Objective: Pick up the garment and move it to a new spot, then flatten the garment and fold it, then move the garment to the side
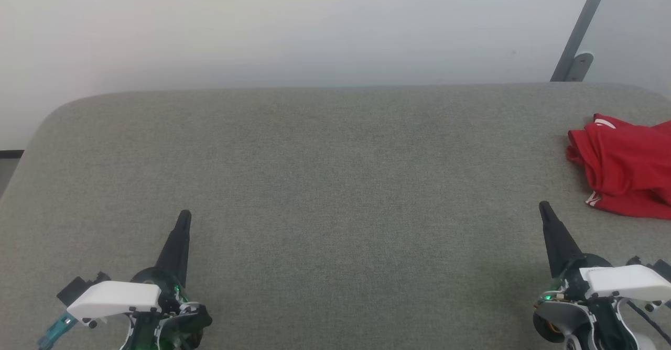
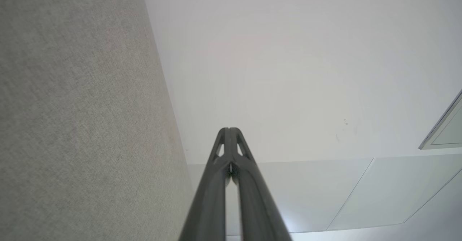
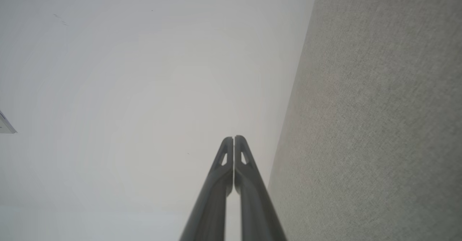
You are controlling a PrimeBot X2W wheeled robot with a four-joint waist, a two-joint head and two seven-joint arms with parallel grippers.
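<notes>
Grey woven surface [image 1: 314,193] is taking up most of your head view, with a white wall [image 1: 262,25] standing behind it and a grey metal strut [image 1: 579,30] leaning at the far right.

The garment [image 1: 626,166] is lying at the surface's right edge, bunched in loose red layers with a bit of white trim showing. Part of it is running out of the picture, so you are not able to tell a rough fold from a heap.

Step, as a judgement: this layout is fitting two stages. It could be a heap waiting to be picked up, or a folded bundle set off to the side. You are getting no grounds here for choosing a next move.

Left gripper [image 1: 184,215] is held raised at your near left, fingers pressed together on nothing and pointing toward the wall. Right gripper [image 1: 543,205] is mirroring it at near right, also pressed together and empty, with its tip sitting near the garment's near hem but apart from it.
</notes>
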